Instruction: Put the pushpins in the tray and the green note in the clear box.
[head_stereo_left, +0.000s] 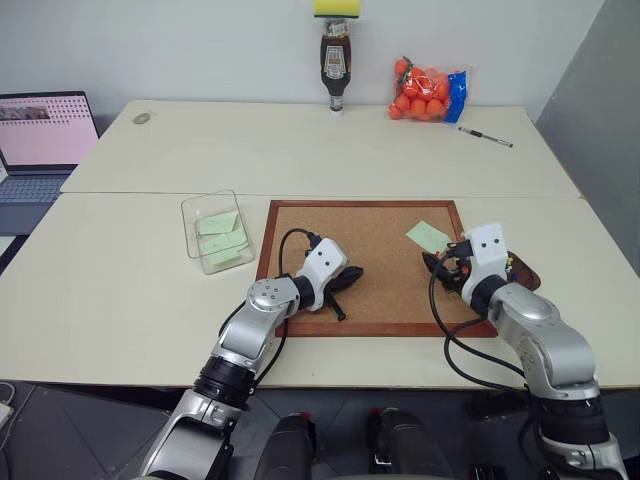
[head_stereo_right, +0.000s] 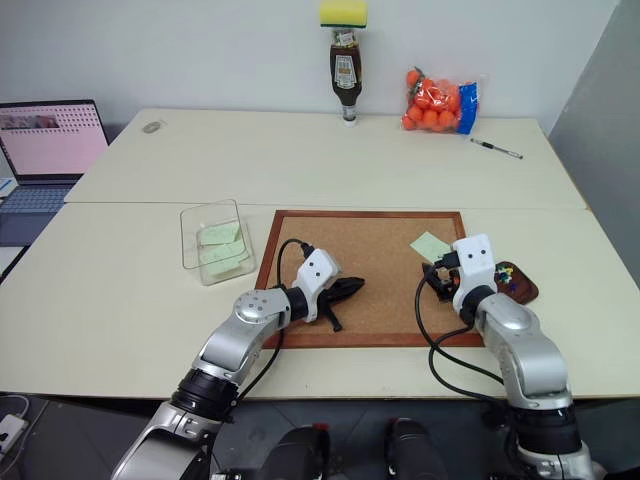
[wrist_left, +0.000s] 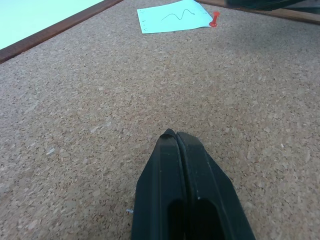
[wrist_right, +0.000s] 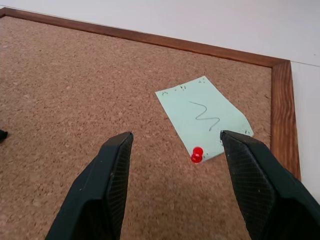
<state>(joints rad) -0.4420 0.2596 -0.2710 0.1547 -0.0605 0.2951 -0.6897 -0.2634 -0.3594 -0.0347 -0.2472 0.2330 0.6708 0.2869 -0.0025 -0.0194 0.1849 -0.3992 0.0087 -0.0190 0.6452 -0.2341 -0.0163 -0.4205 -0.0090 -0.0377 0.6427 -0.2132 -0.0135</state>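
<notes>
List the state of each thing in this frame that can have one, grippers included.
Left gripper: shut, empty, over the cork board.
Right gripper: open, empty, aimed at the red pushpin.
Red pushpin: stuck in the green note.
Green note: flat, pinned on the board.
Clear box: open, holding green notes.
Tray: holding coloured pushpins.
Laptop: open, screen lit.

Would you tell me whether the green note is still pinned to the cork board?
Pinned: a red pushpin stands in the green note, lying flat on the cork board.
</notes>
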